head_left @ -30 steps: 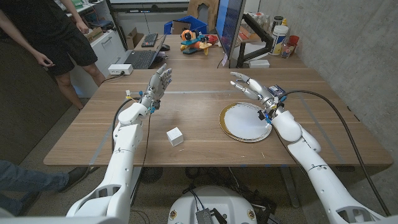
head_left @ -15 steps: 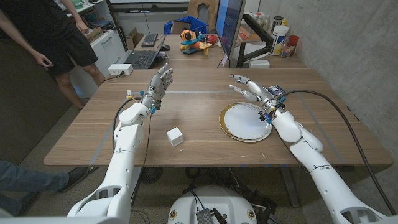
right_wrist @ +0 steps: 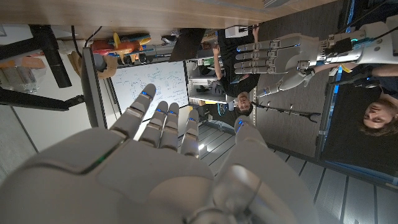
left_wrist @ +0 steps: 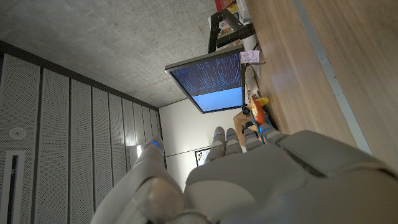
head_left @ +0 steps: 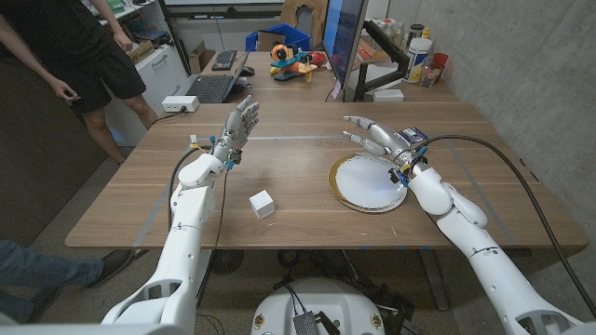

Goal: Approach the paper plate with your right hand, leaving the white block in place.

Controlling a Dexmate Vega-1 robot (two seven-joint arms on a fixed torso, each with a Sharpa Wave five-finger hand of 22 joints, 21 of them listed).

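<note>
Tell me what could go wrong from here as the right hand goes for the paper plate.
The right hand hovers open past the far rim of the paper plate, so it may overshoot and have to come back. A low pass could nudge or flip the light plate. The black cable trailing from that wrist could drag across the table. The white block sits well apart, so it seems at little risk.
</note>
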